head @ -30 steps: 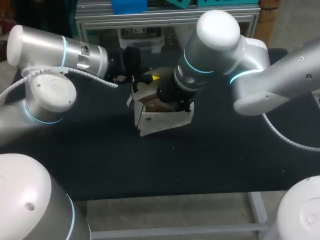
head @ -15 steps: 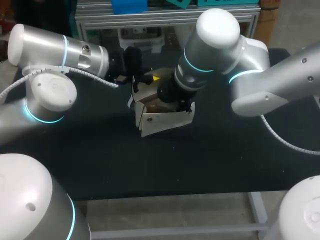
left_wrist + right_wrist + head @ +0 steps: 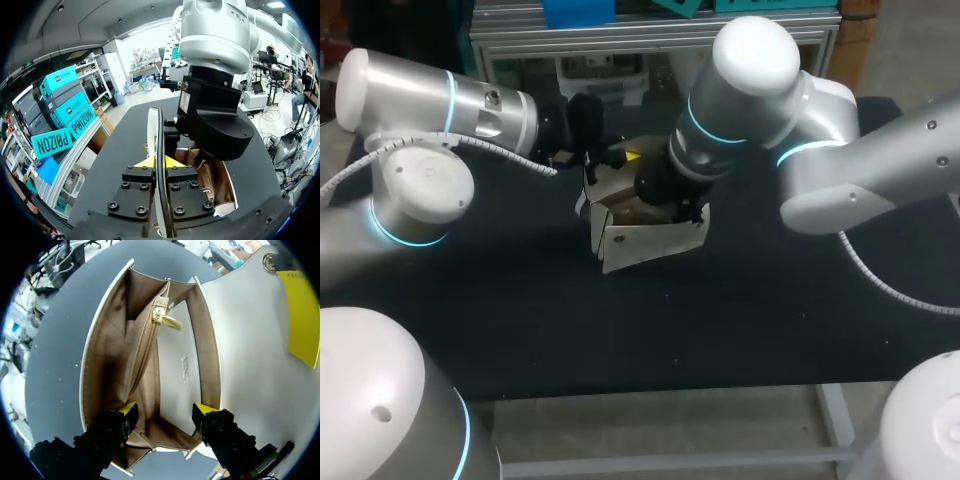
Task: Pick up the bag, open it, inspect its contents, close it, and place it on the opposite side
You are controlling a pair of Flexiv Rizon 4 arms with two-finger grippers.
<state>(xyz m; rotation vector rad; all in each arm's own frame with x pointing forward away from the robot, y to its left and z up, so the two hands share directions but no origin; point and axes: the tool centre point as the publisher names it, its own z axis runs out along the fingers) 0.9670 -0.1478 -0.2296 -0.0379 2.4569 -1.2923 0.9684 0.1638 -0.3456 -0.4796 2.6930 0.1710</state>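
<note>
Nearest is bare black tabletop [image 3: 620, 330]. Past it, a bit toward 12 o'clock of ctr, the white bag [image 3: 645, 240] stands w/ its mouth open upward.

R tool [image 3: 162, 415], arm in from 3 o'clock, hangs over the mouth. Its fingers are spread w/ nothing pinched, and the yellow tips sit just inside the rim. Ahead of them are brown lining, a zip pocket [image 3: 142, 355] and a gold pull [image 3: 167, 321].

Farther back, at the bag's 11 o'clock, L tool [image 3: 158, 162] (arm from 9 o'clock) is pressed together on the flap [image 3: 154, 125], pinching it edge-on and holding it up.

Looks like the inspect step; closing and the carry across aren't done.

Risks, as I judge them:
- The pinch on the flap is thin. If it slips, the flap drops onto R tool.
- Spread tips could snag the lining or pull on the way out and drag or tip the bag.
- If L tool moves while R tool is inside, the bag could twist.
</note>
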